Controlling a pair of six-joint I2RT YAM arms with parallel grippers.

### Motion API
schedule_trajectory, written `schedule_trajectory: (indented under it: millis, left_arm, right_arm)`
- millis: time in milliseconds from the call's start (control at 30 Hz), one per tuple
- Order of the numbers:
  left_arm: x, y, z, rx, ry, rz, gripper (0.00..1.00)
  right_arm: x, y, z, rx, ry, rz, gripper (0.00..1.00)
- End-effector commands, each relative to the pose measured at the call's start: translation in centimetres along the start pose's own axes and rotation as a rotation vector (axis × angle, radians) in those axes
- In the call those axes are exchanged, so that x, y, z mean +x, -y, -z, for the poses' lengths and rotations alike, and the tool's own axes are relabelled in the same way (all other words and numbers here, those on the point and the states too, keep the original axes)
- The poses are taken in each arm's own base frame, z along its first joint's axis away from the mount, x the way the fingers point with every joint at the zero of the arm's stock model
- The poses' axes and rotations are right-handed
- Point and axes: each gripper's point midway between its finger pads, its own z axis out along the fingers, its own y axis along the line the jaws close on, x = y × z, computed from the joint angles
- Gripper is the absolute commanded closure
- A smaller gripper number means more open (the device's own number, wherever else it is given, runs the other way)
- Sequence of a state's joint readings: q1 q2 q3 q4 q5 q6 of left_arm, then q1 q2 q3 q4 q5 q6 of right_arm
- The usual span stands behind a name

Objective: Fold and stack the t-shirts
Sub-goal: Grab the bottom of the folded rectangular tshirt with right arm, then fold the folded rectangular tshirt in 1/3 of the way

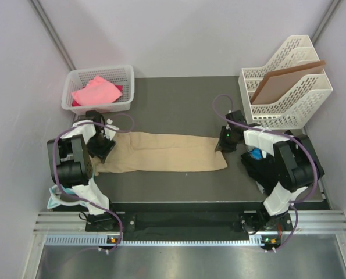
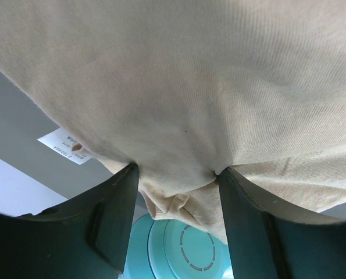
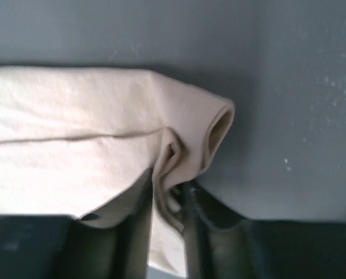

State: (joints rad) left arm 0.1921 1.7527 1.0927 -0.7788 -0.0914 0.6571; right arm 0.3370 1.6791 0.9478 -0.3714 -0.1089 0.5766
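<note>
- The large, soft tan t-shirt [image 1: 161, 152] lies on the dark grey table [image 1: 173, 110] as a long narrow band, stretched between the two arms.
- The left gripper [image 1: 101, 148] has its jaws rather wide, but a thick bunch of the cloth fills the gap and touches both fingers [image 2: 117, 221]. I judge that it is held.
- The right gripper [image 3: 168, 186] has narrow jaws, which pinch a thin fold at the band's right end.
- The step in hand, I think, is taking both ends for the next fold.
- The next move calls for opening the left gripper again, with the cloth still lying as a flat band.
- A crumpled pink t-shirt [image 1: 96, 90] waits in the white plastic basket [image 1: 128, 87].
</note>
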Motion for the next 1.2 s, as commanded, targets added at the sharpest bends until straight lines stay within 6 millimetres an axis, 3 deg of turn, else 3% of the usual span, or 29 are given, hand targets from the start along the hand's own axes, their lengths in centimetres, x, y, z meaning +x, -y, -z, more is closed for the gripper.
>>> schedule_trajectory:
  millis: [0, 33, 100, 200, 333, 400, 533, 700, 800, 967, 1167]
  left_arm:
    - [0.3, -0.8, 1.1, -0.047, 0.003, 0.001, 0.38]
    - [0.2, -0.9, 1.2, -0.049, 0.006, 0.002, 0.38]
    - [0.3, -0.7, 1.3, -0.046, 0.005, 0.002, 0.38]
    - [0.0, -0.6, 1.9, -0.044, 0.017, 0.006, 0.38]
    - [-0.6, 0.4, 3.6, -0.007, 0.037, -0.001, 0.37]
    - [-1.3, 0.8, 5.2, -0.008, 0.065, -0.016, 0.37]
    - [-2.3, 4.1, 8.7, 0.029, 0.098, -0.118, 0.35]
    - [-4.5, 7.5, 12.9, 0.025, 0.199, -0.216, 0.31]
    - [-4.7, 8.5, 14.5, 0.038, 0.210, -0.223, 0.31]
    - [-4.8, 9.5, 15.4, 0.074, 0.243, -0.223, 0.31]
    - [-3.8, 9.6, 13.9, 0.057, 0.214, -0.208, 0.31]
  right_arm:
    - [3.6, 2.3, -2.4, 0.043, -0.106, -0.036, 0.83]
    - [3.7, 2.4, -2.4, 0.043, -0.108, -0.036, 0.92]
    - [3.7, 2.5, -2.1, 0.052, -0.105, -0.031, 1.00]
    - [2.8, 2.7, -0.8, 0.072, -0.072, -0.021, 1.00]
    - [0.0, 3.3, 2.0, 0.117, 0.008, -0.016, 1.00]
    - [-0.7, 3.8, 3.6, 0.137, 0.029, -0.004, 1.00]
    - [-2.1, 6.1, 5.5, 0.162, 0.056, -0.031, 1.00]
    - [-2.5, 8.1, 5.9, 0.190, 0.055, -0.058, 1.00]
    - [-3.3, 8.9, 6.1, 0.229, 0.066, -0.064, 1.00]
    - [-4.4, 7.0, 7.2, 0.189, 0.094, -0.048, 1.00]
    - [-4.2, 2.1, 8.0, 0.148, 0.119, 0.042, 1.00]
